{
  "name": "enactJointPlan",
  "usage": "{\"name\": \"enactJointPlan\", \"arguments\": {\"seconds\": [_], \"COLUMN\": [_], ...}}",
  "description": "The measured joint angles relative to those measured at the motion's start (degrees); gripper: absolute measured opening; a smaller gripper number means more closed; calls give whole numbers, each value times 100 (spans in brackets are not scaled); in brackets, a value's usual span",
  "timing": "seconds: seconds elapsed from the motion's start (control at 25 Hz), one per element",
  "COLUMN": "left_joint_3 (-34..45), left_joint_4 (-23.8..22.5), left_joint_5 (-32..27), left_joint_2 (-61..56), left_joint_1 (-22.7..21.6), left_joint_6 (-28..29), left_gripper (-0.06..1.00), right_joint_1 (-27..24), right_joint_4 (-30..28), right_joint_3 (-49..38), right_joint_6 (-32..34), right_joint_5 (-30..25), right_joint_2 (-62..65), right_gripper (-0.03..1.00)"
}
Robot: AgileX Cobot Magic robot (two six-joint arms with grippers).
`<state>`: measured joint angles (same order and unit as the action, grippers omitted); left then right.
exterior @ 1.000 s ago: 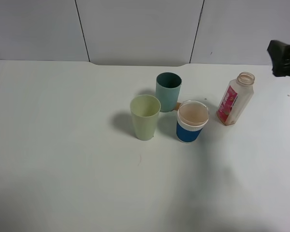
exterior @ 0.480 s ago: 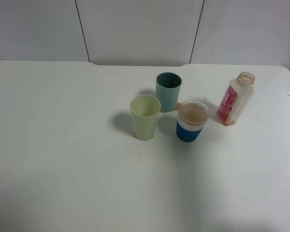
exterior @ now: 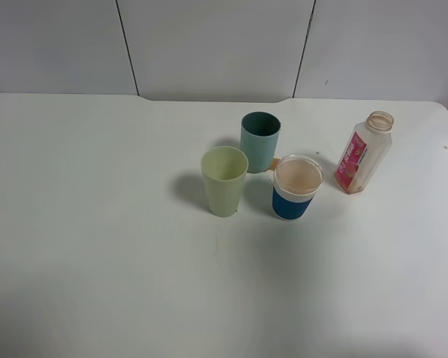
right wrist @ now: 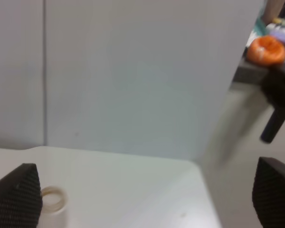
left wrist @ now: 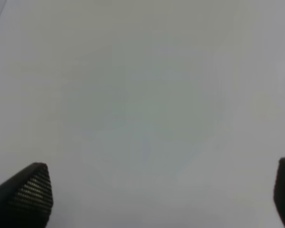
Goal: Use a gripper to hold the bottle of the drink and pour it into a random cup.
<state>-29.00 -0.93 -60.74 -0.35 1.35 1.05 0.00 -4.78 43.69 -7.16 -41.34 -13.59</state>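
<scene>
we see: tabletop (exterior: 97,261) white | cups teal (exterior: 260,142), pale green (exterior: 224,181), blue-white (exterior: 297,187) | bottle (exterior: 364,153) clear, red-pink label

This looks like a lab or test room set up for me to work in: I face a bare white table (exterior: 97,261) backed by plain grey wall panels (exterior: 209,45) with dark seams. Nothing homely surrounds it. Past the edge of the panels, my right wrist view shows a dark bench (right wrist: 256,71) with blurred clutter, among it a round orange thing (right wrist: 265,49) I cannot identify.
</scene>
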Motion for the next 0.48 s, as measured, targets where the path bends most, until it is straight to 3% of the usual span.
{"name": "enactJointPlan", "arguments": {"seconds": [0.48], "left_joint_3": [0], "left_joint_4": [0], "left_joint_5": [0], "left_joint_2": [0], "left_joint_1": [0], "left_joint_6": [0], "left_gripper": [93], "right_joint_1": [0], "right_joint_4": [533], "right_joint_3": [6], "right_joint_6": [54], "right_joint_5": [-1873], "right_joint_2": [1123], "right_gripper": [87]}}
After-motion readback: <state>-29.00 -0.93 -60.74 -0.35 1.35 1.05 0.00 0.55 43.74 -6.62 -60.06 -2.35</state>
